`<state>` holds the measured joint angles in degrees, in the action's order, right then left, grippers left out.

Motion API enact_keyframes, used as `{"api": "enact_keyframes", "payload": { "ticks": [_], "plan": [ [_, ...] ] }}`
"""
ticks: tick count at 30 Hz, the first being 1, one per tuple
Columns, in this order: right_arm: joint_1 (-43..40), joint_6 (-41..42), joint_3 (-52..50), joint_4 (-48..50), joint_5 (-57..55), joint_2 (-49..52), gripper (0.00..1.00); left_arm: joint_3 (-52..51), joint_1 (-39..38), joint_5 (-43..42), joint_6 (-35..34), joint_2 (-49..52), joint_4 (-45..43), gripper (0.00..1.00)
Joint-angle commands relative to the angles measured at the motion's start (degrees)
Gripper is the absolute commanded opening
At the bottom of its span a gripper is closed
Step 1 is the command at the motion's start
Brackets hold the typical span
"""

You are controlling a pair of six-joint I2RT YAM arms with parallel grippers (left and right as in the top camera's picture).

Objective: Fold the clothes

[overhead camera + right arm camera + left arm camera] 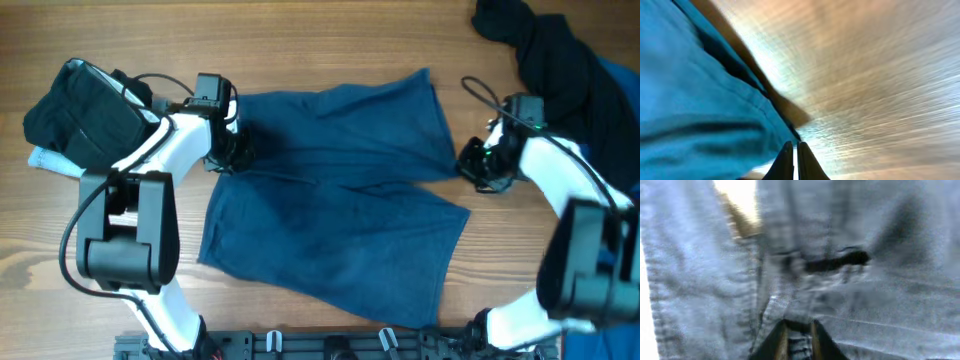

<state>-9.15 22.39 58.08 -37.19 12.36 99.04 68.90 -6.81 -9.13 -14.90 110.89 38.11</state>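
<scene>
Two pincers: one sits at each side of the dark blue shorts (pixel 340 190), both down low on the cloth.
Left pincer (pixel 232 150): its gap is narrow. In the left wrist view the left pincer (pixel 797 330) has a bit of cloth lying between its fingers (pixel 777 341). I cannot tell if it is squeezing that cloth or only sitting round it.
Left pincer's spot: the left edge of the shorts (pixel 865 305), near its middle.
Right pincer (pixel 475 165): its fingers are pressed together. In the right wrist view the right pincer (pixel 793 147) has its tips right at the edge of the shorts (pixel 690 100). I cannot tell if any cloth is caught in them.
Right pincer's spot: the end of the upper leg, at its lower corner.
Shorts: spread out flat in the middle of the bench (pixel 300 40), with both legs pointing to the right.
Bench by the right pincer: bare wood (pixel 880 75) shows just beside the cloth.
Far left: a black folded piece (pixel 80 110) lies on a pale piece (pixel 45 158), well apart from the shorts.
Far right corner: a black heap (pixel 545 50) lies there with a bright blue piece (pixel 610 90) beside it.
</scene>
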Motion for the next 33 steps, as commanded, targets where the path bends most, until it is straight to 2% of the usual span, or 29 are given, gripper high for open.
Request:
{"api": "enact_keyframes", "payload": {
  "ticks": [1,5,9,11,12,16,18,21,23,28,31,33],
  "plan": [
    [-0.7,-3.6,1.6,5.3,5.6,-12.9,0.04,-1.5,1.1,3.5,1.2,-4.9,2.0,0.32],
    [0.9,-4.8,1.6,19.8,15.6,-14.8,0.04,-1.5,1.1,0.5,1.2,-10.7,0.7,0.40],
    [6.0,-4.2,1.6,30.3,15.6,-7.6,0.11,-1.5,1.1,-3.4,1.2,-14.0,-3.1,0.54],
    [8.9,-4.0,1.6,37.4,16.1,-1.4,0.10,-1.5,1.1,-5.1,1.2,-14.2,-5.2,0.56],
    [10.0,-3.2,1.6,40.8,16.2,1.5,0.08,-1.5,1.1,-5.9,1.2,-14.2,-6.0,0.54],
    [12.3,4.7,2.7,54.0,16.7,13.6,0.04,-1.5,1.0,-6.5,1.2,-14.1,-6.7,0.23],
    [12.5,9.4,5.0,57.7,17.0,19.8,0.04,-1.5,0.9,-6.7,1.2,-14.1,-6.6,0.14],
    [12.5,12.1,9.8,58.4,17.7,27.4,0.04,-1.5,0.9,-7.0,1.2,-14.1,-6.1,0.08],
    [12.3,12.1,12.1,55.6,15.3,30.8,0.04,-1.5,0.9,-7.0,1.2,-14.1,-6.0,0.06],
    [8.9,8.5,13.2,38.9,-3.2,32.3,0.04,-1.5,0.9,-6.9,1.2,-14.0,-6.2,0.05],
    [7.2,7.0,13.2,31.9,-6.9,31.4,0.04,-1.5,0.5,-8.2,1.2,-13.2,-10.1,0.18],
    [7.0,4.9,13.2,30.2,-6.8,31.0,0.04,-1.5,-0.3,-10.3,1.0,-11.7,-13.9,0.21]
  ]
}}
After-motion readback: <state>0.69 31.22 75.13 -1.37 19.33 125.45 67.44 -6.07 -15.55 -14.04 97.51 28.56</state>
